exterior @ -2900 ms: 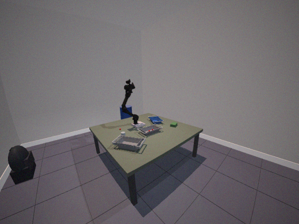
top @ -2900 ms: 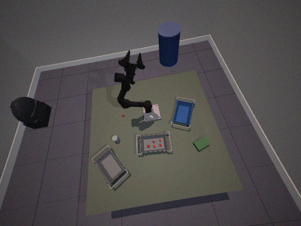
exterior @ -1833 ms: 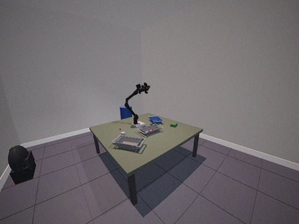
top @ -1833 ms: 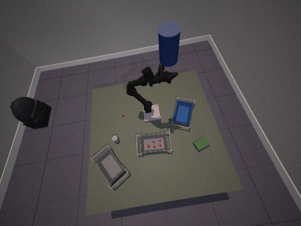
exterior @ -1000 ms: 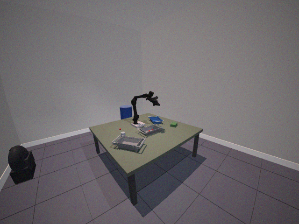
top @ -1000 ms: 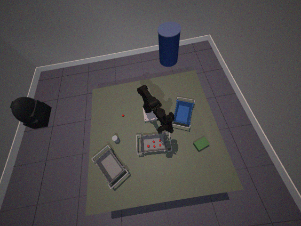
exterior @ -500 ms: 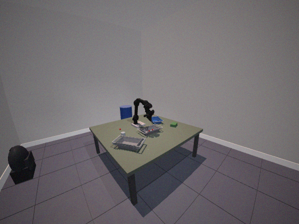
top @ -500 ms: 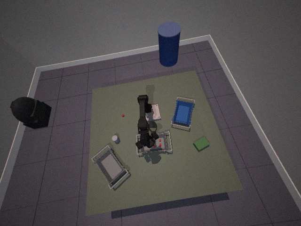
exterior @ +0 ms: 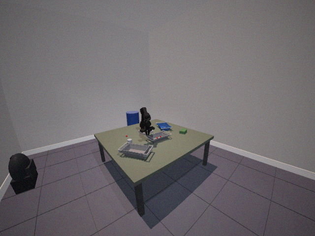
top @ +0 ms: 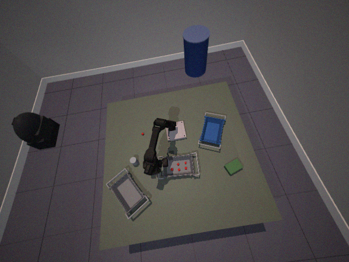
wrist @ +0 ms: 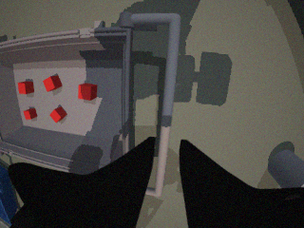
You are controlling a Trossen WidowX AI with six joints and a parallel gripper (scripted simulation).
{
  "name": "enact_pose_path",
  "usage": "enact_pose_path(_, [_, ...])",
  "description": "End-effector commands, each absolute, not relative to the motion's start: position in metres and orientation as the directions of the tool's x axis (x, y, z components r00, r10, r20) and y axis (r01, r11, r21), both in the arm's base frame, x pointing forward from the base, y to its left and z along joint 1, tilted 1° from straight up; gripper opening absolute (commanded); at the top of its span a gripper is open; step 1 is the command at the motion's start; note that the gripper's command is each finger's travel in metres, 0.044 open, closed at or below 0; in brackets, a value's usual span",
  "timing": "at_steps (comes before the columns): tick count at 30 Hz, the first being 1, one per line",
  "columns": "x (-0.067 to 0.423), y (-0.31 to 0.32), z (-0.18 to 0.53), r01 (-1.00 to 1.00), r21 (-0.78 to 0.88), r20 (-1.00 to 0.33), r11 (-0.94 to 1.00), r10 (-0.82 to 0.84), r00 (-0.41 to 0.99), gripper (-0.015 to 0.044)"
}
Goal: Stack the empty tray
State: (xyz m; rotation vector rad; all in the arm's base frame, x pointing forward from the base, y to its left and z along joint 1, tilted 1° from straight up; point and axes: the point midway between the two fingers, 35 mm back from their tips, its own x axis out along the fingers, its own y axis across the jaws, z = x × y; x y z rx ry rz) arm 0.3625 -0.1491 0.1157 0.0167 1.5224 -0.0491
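Observation:
The loaded grey tray (top: 183,175) (exterior: 155,139) (wrist: 64,38) stands mid-table with several small red blocks (top: 179,166) (wrist: 53,98) inside. Its left wire bar (wrist: 167,76) is swung out over the end and lies low beside the tray. The right bar (top: 198,165) is not swung out. My gripper (top: 164,162) (exterior: 147,133) (wrist: 167,143) is down at the tray's left end, its fingers nearly shut, with the bar's wire showing just below the gap between the tips. It holds nothing. The empty grey tray (top: 128,192) (exterior: 134,151) lies flat to the front left.
A blue tray (top: 211,131) (exterior: 164,125) lies at the back right. A white cylinder (top: 133,161) (exterior: 129,140) (wrist: 288,165) stands close to the arm. A green block (top: 233,166) (exterior: 182,131), a loose red block (top: 142,134) and a blue barrel (top: 196,51) are further off.

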Motion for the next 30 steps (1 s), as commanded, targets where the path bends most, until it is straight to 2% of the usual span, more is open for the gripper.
enact_pose_path(1, [0.363, -0.148, 0.111, 0.045, -0.023, -0.999, 0.999, -0.025, 0.044, 0.0087])
enact_pose_path(15, [0.365, -0.149, 0.058, 0.045, -0.023, -0.999, 0.999, -0.025, 0.044, 0.0087])
enact_pose_path(30, [0.365, -0.119, 0.090, 0.045, -0.020, -0.999, 0.999, -0.023, 0.044, 0.0087])
